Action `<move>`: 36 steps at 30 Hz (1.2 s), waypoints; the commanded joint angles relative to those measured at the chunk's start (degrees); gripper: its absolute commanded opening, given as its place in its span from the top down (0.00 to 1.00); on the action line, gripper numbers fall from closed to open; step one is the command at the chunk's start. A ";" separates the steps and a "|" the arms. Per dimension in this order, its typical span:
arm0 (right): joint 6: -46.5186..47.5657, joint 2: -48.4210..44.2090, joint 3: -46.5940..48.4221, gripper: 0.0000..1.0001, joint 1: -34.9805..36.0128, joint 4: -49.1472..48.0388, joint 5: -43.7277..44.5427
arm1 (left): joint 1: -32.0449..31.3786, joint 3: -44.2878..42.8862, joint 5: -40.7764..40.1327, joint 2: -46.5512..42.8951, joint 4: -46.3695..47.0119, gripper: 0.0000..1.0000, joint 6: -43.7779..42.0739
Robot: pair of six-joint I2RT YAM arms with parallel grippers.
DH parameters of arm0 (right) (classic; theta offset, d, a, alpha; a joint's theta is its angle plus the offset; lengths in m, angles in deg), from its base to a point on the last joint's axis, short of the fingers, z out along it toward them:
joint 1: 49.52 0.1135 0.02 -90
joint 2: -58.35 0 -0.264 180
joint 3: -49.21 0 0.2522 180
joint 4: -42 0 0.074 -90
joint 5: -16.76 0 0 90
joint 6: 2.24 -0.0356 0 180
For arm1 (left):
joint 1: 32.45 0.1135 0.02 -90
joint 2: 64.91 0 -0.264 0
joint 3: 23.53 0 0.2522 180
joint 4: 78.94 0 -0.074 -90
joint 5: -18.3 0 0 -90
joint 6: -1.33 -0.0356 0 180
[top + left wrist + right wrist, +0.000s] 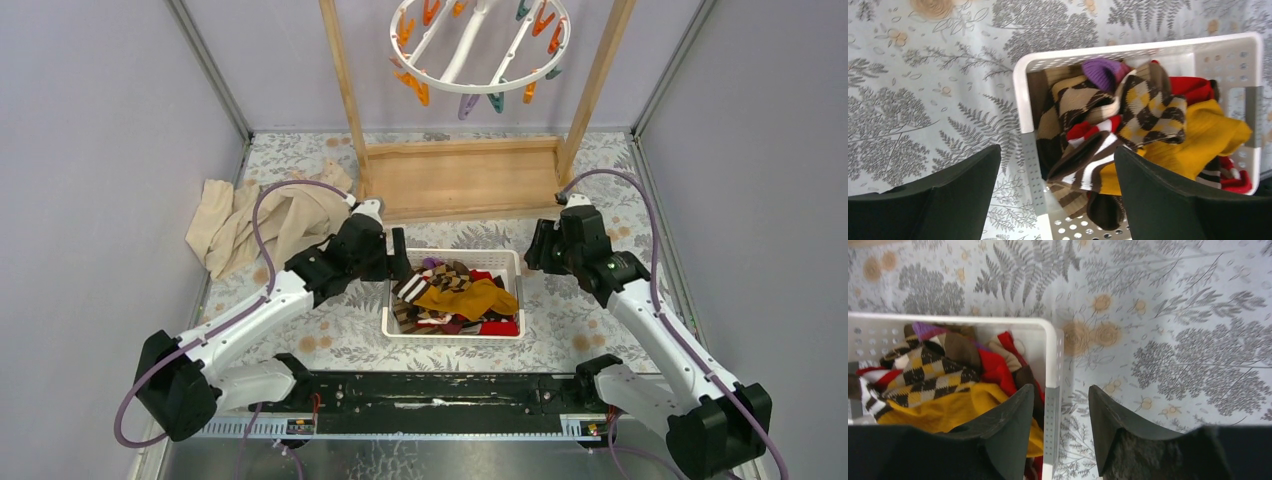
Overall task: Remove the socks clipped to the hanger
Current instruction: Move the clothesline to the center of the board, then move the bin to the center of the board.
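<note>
Filling perforated white plastic basket [1228, 56], knitted argyle, striped, mustard socks [1148, 107]

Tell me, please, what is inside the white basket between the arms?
The basket holds a heap of socks: a mustard yellow sock and a brown argyle sock on top, red, striped and purple ones beside them. The heap hides the floor and anything lower.

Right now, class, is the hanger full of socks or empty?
Empty, in the part visible: the hanger shows bare clips; the socks lie in the basket.
</note>
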 commanded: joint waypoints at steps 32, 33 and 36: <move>-0.73 16.45 -1.67 0.66 6.62 -12.13 5.11 | -2.21 -0.99 -17.01 14.41 6.25 0.18 -1.13; -0.53 16.84 -1.32 0.66 6.66 -12.26 5.29 | -2.22 -1.34 -17.41 14.62 6.39 0.18 -1.36; -0.03 18.35 0.26 0.66 6.58 -12.45 5.80 | -2.04 -2.13 -17.94 15.57 7.27 0.18 -2.04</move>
